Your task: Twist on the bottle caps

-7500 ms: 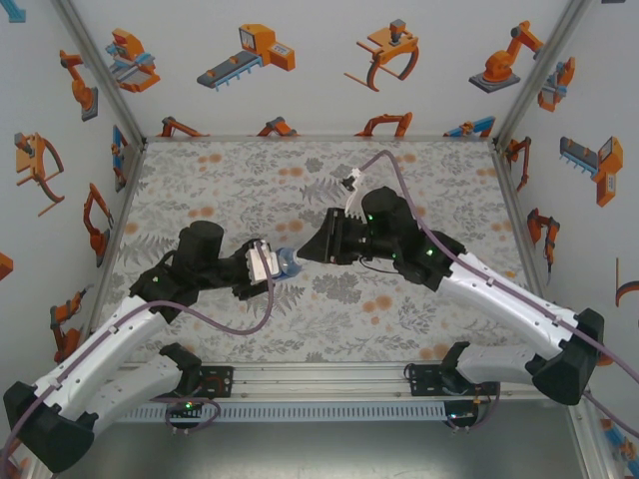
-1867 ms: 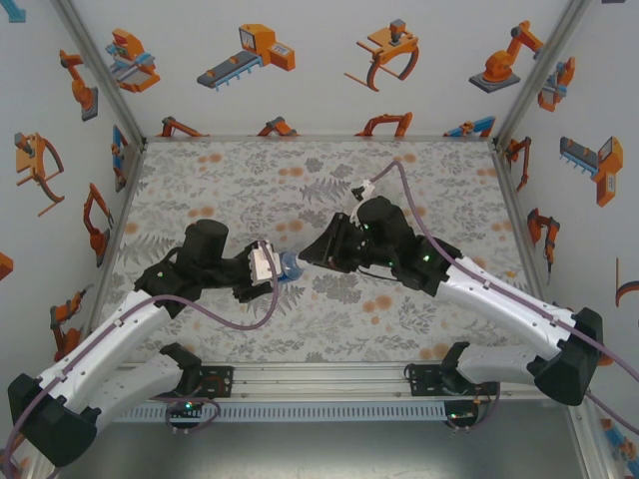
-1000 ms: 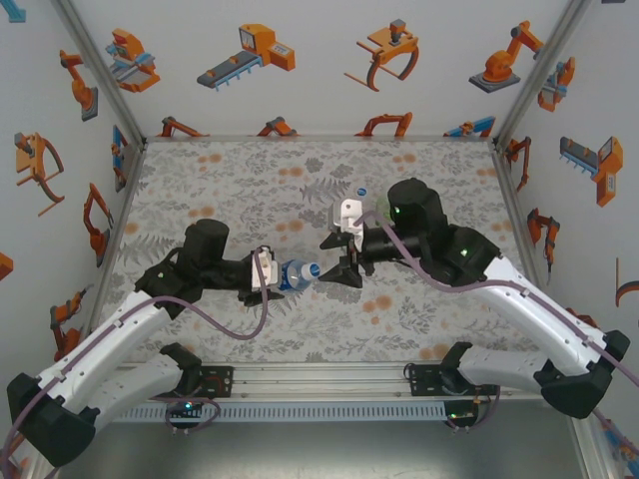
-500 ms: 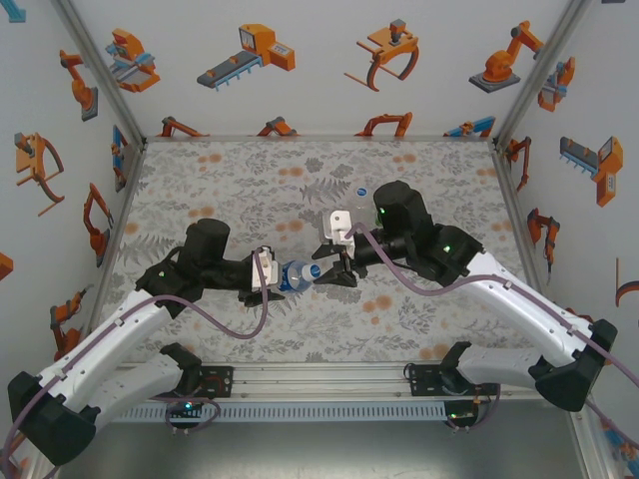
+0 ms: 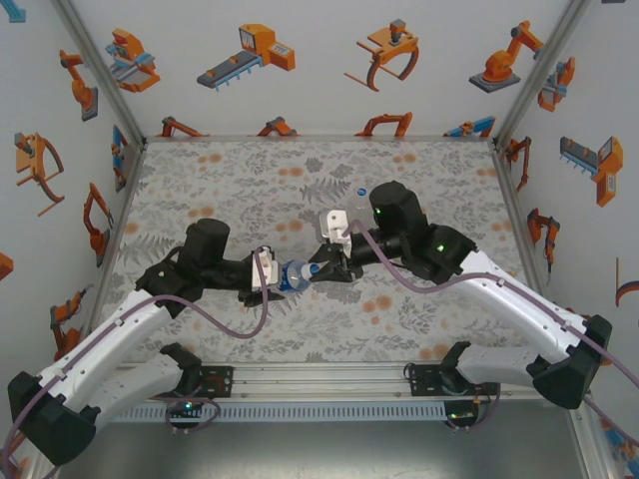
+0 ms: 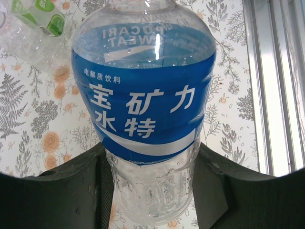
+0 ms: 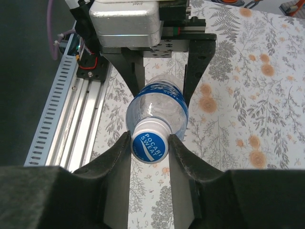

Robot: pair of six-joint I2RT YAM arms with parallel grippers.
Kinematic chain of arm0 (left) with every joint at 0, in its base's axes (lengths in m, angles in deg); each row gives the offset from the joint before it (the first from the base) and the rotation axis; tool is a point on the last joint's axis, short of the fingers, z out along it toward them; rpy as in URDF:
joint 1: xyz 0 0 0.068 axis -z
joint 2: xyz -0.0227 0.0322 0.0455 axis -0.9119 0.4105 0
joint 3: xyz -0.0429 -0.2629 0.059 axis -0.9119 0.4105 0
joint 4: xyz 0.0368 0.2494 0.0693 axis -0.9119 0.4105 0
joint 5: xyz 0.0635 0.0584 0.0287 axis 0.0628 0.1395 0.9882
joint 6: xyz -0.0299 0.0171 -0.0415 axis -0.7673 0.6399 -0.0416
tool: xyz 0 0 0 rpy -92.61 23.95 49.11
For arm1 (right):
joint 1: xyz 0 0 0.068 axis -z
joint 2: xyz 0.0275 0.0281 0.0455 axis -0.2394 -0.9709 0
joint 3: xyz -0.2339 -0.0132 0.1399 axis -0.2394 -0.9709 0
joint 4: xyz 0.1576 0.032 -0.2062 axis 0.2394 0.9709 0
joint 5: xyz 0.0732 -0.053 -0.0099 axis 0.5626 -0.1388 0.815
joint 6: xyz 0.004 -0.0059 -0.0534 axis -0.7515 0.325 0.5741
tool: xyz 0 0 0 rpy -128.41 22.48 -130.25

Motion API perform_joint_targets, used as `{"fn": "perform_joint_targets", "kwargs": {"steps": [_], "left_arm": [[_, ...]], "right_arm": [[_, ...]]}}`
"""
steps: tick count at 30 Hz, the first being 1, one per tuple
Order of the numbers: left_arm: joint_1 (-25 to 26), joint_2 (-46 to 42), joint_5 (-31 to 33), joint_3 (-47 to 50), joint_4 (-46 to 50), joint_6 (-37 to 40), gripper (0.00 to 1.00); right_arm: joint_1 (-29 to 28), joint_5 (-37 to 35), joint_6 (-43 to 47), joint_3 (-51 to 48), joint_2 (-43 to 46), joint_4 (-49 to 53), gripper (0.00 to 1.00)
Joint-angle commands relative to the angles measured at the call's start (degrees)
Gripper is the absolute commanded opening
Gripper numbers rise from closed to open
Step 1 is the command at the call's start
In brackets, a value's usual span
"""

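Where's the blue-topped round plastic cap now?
Centre of right wrist view: blue-topped cap on the mouth of the blue-labelled clear plastic bottle, pinched by the right gripper.

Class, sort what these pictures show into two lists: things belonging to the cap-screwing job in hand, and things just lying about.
In hand: blue-labelled bottle, held by the left pincer; its cap, gripped by the right pincer.
Lying about: green-labelled bottle, on the floral table; metal rail.
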Motion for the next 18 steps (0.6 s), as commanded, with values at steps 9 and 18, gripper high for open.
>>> {"fn": "perform_joint_targets", "kwargs": {"steps": [9,18], "left_arm": [[0.2,-0.2,4.0,-2.2,-0.4,-0.6,0.00],[0.2,-0.7,12.6,-1.6,-2.4,-2.7,0.00]], "right_arm": [[-0.6,-23.1,-52.7,-10.6,1.3,-20.0,0.00],[-0.7,-33.3,-94.0,-12.4,0.6,-14.6,0.00]]}}
